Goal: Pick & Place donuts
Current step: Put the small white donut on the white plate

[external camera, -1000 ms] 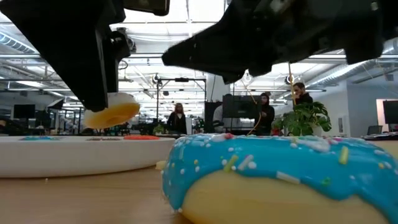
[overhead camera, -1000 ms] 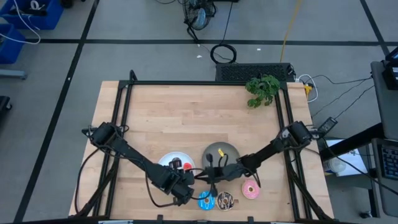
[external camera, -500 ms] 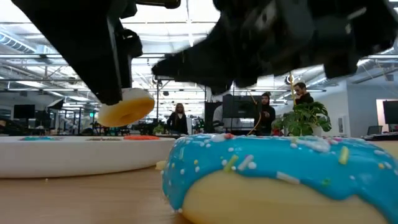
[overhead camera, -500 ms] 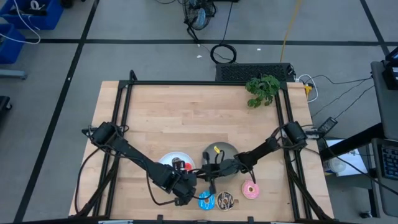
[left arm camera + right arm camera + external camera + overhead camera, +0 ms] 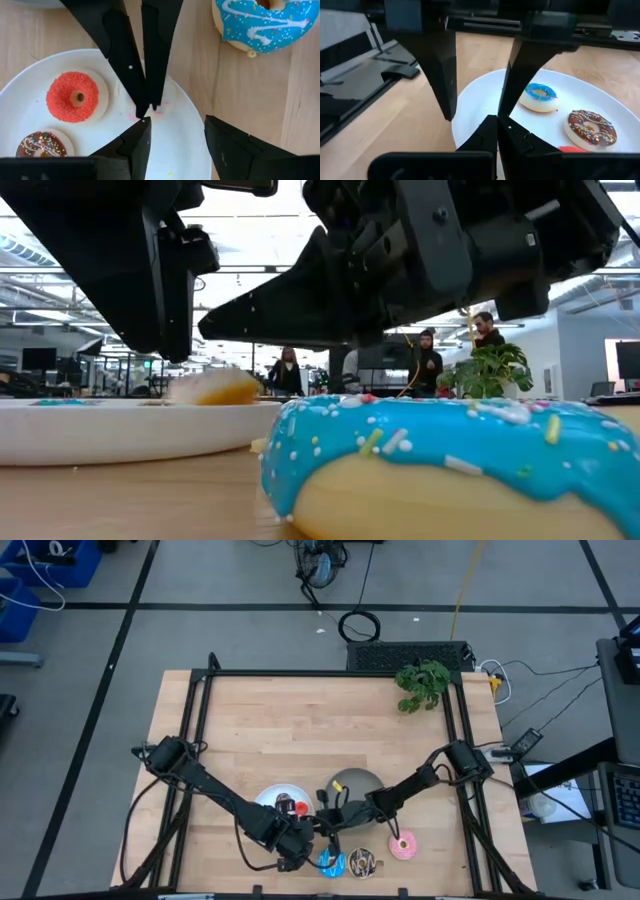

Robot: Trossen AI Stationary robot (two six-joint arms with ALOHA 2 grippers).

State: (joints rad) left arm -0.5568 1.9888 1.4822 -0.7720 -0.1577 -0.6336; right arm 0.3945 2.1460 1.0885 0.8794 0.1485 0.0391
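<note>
Both grippers meet over the white plate (image 5: 270, 798) near the table's near edge. My left gripper (image 5: 176, 120) hangs open above the plate (image 5: 20, 105). My right gripper (image 5: 497, 120) is shut, and its fingertips (image 5: 148, 106) point nearly level, just above a whitish-pink tiny donut (image 5: 215, 388) lying on the plate. A red tiny donut (image 5: 75, 97), a brown one (image 5: 40, 145) and a blue one (image 5: 540, 97) also lie flat on it. The large blue donut (image 5: 330, 863), brown sprinkled donut (image 5: 361, 862) and pink donut (image 5: 403, 845) rest on the wood. My right gripper comes down at the whitish-pink tiny donut (image 5: 165, 102) from above with its fingers shut. They hide the spot beneath them, so I cannot tell whether they touch it. The donut lies on the white plate.
A grey plate (image 5: 358, 783) sits just beyond the right gripper. A small green plant (image 5: 422, 685) stands at the far right corner. The far half of the table is bare wood. People stand in the room beyond the table.
The whitish-pink tiny donut hung under my left gripper, above the plate; it has dropped and now lies on the white plate. My right gripper has come down a little over the white plate beside the left gripper.
</note>
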